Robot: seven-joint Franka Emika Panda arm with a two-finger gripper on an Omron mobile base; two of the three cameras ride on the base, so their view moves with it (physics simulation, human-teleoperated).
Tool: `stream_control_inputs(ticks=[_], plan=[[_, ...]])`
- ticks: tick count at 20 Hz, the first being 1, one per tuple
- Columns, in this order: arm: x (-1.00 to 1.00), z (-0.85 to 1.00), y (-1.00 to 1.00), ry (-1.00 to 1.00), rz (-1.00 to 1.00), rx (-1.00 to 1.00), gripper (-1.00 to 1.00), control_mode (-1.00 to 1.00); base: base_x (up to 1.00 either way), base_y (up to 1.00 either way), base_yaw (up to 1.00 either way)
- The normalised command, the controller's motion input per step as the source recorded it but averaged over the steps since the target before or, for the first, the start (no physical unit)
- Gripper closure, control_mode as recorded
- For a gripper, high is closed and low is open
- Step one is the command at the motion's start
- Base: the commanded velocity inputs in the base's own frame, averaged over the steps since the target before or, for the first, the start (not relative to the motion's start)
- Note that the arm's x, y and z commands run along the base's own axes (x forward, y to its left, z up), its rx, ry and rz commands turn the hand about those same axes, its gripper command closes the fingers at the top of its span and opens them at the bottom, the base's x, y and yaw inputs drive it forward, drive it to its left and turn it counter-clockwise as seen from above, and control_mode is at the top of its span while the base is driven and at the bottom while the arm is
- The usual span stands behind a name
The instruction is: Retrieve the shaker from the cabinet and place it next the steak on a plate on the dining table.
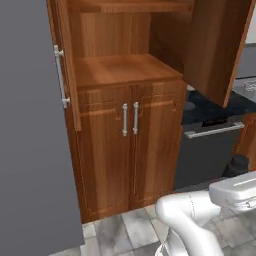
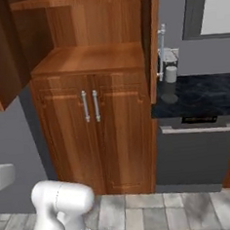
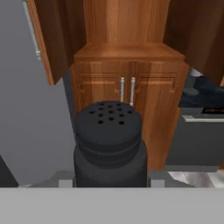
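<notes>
A dark shaker (image 3: 109,140) with a perforated round lid stands upright very close in the hand view, held in my gripper (image 3: 110,183), which is shut on its lower body; the fingertips show on either side of it. Ahead stands the tall reddish-brown cabinet (image 1: 125,70) (image 2: 90,58) (image 3: 129,52) with both upper doors swung open and its wooden shelf bare. My gripper with the shaker is back from the cabinet, at about the height of the lower doors. The steak, the plate and the dining table are out of view.
The open left door with a long silver handle (image 1: 61,75) and the open right door (image 1: 220,45) jut out. A black-topped counter (image 2: 203,95) over a steel appliance (image 2: 195,149) adjoins the cabinet on the right. A grey wall (image 1: 30,150) is on the left.
</notes>
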Motion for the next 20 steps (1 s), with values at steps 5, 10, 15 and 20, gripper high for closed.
stream_control_inputs(ticks=[5, 10, 15, 20], plan=[[0.00, 0.00, 0.00, 0.00, 0.00, 0.00, 1.00, 1.00, -0.12, 0.03, -0.98], [0.00, 0.00, 0.00, 0.00, 0.00, 0.00, 1.00, 1.00, 0.00, 0.00, -1.00], [0.00, 0.00, 0.00, 0.00, 0.00, 0.00, 1.00, 1.00, 0.00, 0.00, -1.00], [0.00, 0.00, 0.00, 0.00, 0.00, 0.00, 1.00, 1.00, 0.00, 0.00, -1.00]])
